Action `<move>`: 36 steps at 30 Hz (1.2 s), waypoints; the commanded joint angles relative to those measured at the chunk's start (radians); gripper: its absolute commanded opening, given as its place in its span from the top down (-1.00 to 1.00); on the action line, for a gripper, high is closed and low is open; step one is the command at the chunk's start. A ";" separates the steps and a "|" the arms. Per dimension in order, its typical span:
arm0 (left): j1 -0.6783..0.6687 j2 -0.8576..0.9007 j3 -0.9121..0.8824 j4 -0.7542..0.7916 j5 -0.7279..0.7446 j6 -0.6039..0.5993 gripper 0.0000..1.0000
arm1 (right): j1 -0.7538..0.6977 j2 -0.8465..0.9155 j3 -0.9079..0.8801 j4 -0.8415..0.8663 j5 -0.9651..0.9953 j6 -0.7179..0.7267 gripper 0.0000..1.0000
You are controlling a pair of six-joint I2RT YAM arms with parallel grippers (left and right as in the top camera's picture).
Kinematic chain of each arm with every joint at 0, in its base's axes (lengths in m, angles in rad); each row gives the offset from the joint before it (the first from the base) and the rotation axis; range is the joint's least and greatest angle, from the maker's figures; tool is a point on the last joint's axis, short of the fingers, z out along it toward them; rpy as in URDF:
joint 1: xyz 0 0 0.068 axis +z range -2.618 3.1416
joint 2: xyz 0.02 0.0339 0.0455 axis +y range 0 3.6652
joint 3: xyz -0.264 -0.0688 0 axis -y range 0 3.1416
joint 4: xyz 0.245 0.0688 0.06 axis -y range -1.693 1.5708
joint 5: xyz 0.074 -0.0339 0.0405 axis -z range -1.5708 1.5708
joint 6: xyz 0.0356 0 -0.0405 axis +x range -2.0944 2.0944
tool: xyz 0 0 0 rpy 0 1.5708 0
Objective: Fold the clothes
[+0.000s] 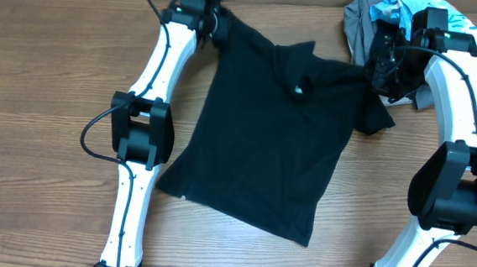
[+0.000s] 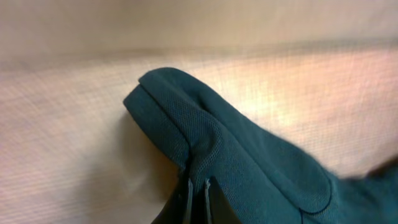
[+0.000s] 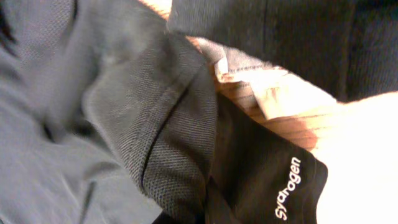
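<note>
The black T-shirt (image 1: 263, 144) lies spread on the wooden table, its hem toward the front. A small white mark (image 1: 299, 90) shows near its collar. My left gripper (image 1: 217, 23) is at the shirt's far left shoulder. In the left wrist view its fingertips (image 2: 198, 190) are pinched on a fold of the dark fabric (image 2: 261, 162). My right gripper (image 1: 386, 68) is at the shirt's far right shoulder, next to the heap. In the right wrist view black fabric (image 3: 261, 168) with a white logo (image 3: 289, 186) bunches over the jaws and hides the fingers.
A heap of grey garments (image 1: 360, 24) with a light blue garment (image 1: 411, 11) on top sits at the back right, touching the right arm. Grey cloth (image 3: 50, 124) fills the left of the right wrist view. Bare wooden table (image 1: 49, 70) lies on the left.
</note>
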 commanded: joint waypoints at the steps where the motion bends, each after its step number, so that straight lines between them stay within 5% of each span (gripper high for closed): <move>1: 0.018 -0.003 0.081 0.045 -0.055 0.011 0.92 | 0.002 0.002 -0.003 0.012 0.007 -0.003 0.92; 10: 0.041 -0.006 0.143 0.019 -0.166 0.030 0.87 | 0.002 0.002 -0.003 0.034 0.007 -0.003 0.92; 11: 0.045 -0.006 0.153 0.007 -0.166 0.038 0.70 | 0.002 0.002 -0.003 0.036 0.007 -0.003 0.92; 12: 0.054 -0.007 0.183 -0.041 -0.165 0.053 0.07 | 0.002 0.002 -0.003 0.040 0.007 -0.003 0.92; 13: 0.058 -0.008 0.204 -0.079 -0.166 0.056 -0.32 | 0.002 0.002 -0.003 0.041 0.007 -0.003 0.86; 16: 0.065 -0.013 0.296 -0.245 -0.165 0.063 -1.00 | 0.002 0.002 -0.003 0.042 0.007 -0.003 0.82; 21: 0.066 -0.035 0.528 -0.707 -0.164 0.066 -1.00 | 0.002 0.002 -0.003 0.040 0.005 -0.003 0.58; 25: 0.066 -0.077 0.620 -0.997 -0.153 0.066 -1.00 | 0.002 0.002 -0.003 0.042 -0.032 -0.003 0.14; 27: 0.066 -0.109 0.619 -1.018 -0.144 0.066 -1.00 | 0.002 0.001 0.000 0.045 -0.060 -0.004 -0.10; 28: 0.066 -0.148 0.620 -1.017 -0.114 0.065 -1.00 | 0.002 -0.001 0.013 0.040 -0.069 -0.003 -0.38; 36: 0.056 -0.362 0.620 -1.017 0.000 0.043 -1.00 | 0.002 -0.163 0.142 -0.142 -0.098 0.018 -0.77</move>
